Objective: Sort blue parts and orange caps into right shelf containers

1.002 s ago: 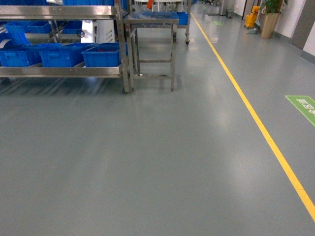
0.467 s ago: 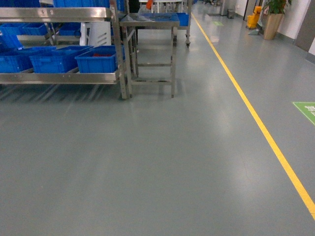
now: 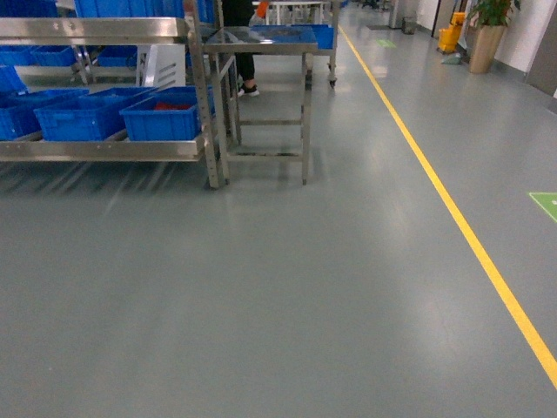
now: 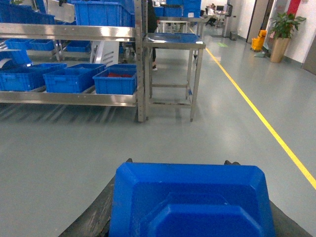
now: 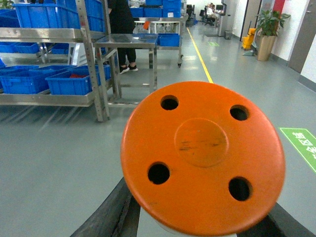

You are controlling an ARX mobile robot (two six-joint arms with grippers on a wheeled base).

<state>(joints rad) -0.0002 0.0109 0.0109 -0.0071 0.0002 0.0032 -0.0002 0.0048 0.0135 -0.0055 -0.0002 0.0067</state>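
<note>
One orange cap (image 5: 202, 155) fills the right wrist view. One blue part (image 4: 190, 200) fills the left. Three blue crates (image 3: 161, 117) line the lower shelf (image 3: 104, 150) in the head view.

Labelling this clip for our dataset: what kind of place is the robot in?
Probably a factory or warehouse floor: a steel shelf rack holding blue crates, a steel table, and a yellow lane line painted on the grey floor.

No text can be read. The green floor marking (image 5: 299, 143) carries white characters too blurred to make out; in the head view only its corner (image 3: 546, 205) shows.
</note>
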